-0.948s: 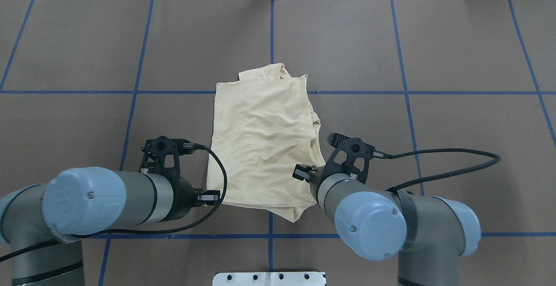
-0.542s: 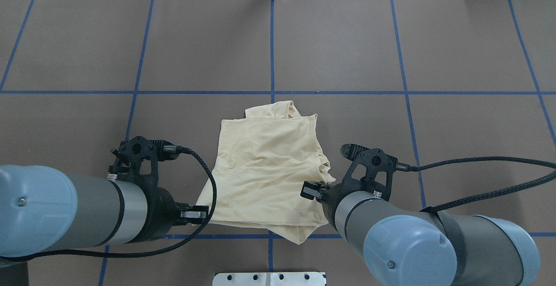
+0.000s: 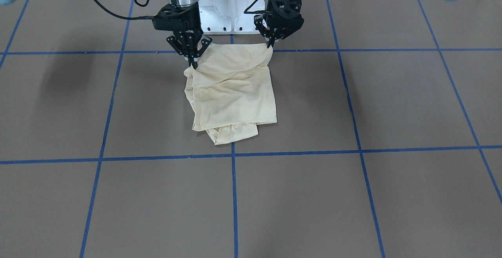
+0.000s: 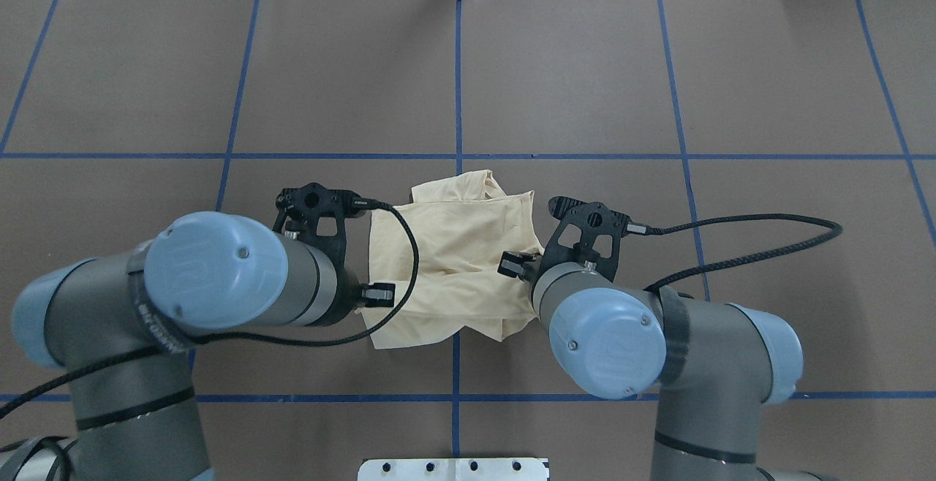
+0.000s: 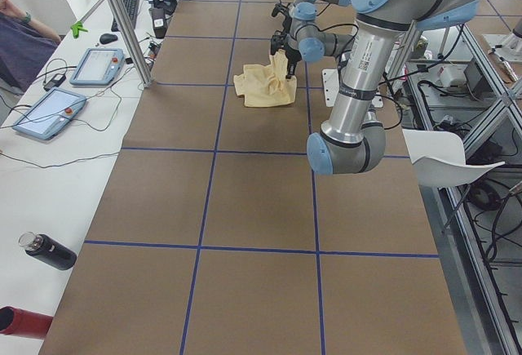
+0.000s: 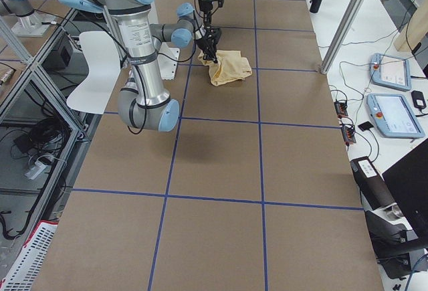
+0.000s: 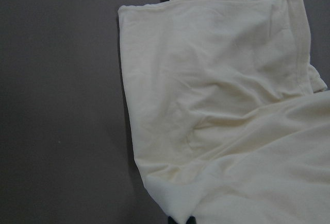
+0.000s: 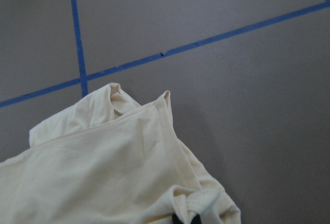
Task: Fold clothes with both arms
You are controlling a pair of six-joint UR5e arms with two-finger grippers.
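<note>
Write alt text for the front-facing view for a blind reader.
A folded cream shirt lies on a brown table gridded with blue tape, its edge nearest the robot pinched by the right fingers and left fingers.

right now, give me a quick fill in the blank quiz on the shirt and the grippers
1. The left gripper and the right gripper each pinch a corner of the shirt, so ___ grippers hold it.
2. In the front-facing view, the left gripper shows on the picture's ___ side.
3. The tape lines on the table are ___ in colour.

Missing words: two; right; blue
</note>
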